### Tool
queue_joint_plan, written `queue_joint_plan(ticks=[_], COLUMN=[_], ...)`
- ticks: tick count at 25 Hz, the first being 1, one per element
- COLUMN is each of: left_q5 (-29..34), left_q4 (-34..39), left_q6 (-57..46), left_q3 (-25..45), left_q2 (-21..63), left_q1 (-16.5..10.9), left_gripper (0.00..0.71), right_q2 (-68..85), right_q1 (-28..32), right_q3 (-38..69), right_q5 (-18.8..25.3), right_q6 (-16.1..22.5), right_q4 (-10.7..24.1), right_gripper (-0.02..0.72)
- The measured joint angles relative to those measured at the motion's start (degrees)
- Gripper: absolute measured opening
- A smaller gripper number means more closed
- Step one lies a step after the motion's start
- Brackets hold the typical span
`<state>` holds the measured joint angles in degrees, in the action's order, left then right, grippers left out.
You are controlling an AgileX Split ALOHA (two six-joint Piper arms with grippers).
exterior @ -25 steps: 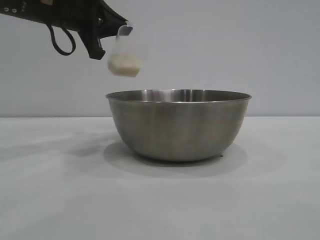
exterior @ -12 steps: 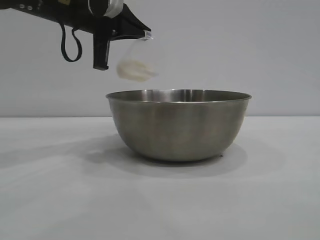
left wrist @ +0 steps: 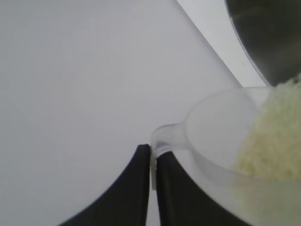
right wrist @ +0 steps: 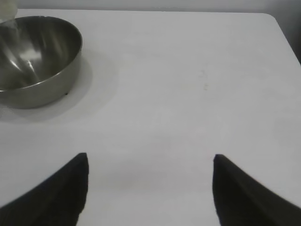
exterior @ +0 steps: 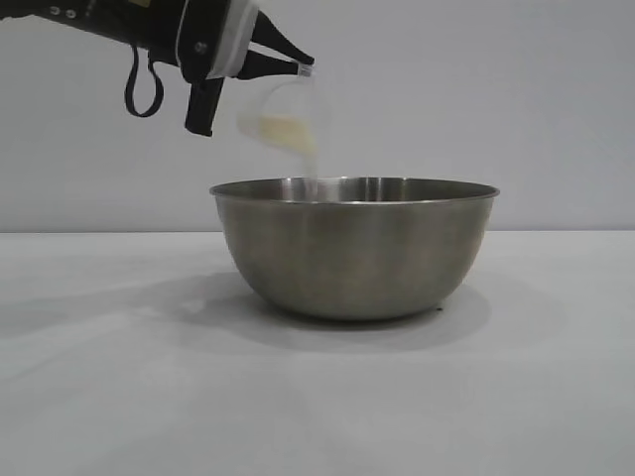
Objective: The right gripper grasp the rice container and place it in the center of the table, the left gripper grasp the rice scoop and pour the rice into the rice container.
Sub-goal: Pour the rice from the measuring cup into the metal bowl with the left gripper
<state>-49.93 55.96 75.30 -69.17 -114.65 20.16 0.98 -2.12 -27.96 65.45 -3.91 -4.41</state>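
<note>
The rice container, a large steel bowl, stands on the white table; it also shows in the right wrist view and the left wrist view. My left gripper is above the bowl's left rim, shut on the loop handle of the clear rice scoop. The scoop is tipped toward the bowl, and rice runs from its lip in a thin stream into the bowl. The left wrist view shows the gripper, the scoop and the rice. My right gripper is open and empty, away from the bowl.
The table's far edge and a rounded corner show in the right wrist view. A plain grey wall stands behind the table.
My left gripper has moved right over the bowl's rim and rotated, tipping the scoop. The rice has slid to the lip and now falls into the bowl.
</note>
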Motion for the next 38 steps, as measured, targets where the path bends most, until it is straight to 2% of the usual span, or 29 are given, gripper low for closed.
queue_joint_plan(ticks=[3, 20, 38], left_q5=[0.0, -0.39, -2.66], left_q4=[0.0, 0.1, 0.21], left_q6=[3.58, 26.06, 29.72], left_q3=[0.0, 0.0, 0.0], left_q2=[0.0, 0.0, 0.0], left_q1=[0.89, 0.99, 0.99], left_gripper=[0.0, 0.0, 0.0], right_q2=[0.0, 0.0, 0.0], right_q1=[0.0, 0.0, 0.0], right_q3=[0.0, 0.0, 0.0], right_q5=[0.0, 0.0, 0.0], right_q6=[0.0, 0.0, 0.0], right_q4=[0.0, 0.0, 0.0], right_gripper=[0.473, 0.473, 0.473])
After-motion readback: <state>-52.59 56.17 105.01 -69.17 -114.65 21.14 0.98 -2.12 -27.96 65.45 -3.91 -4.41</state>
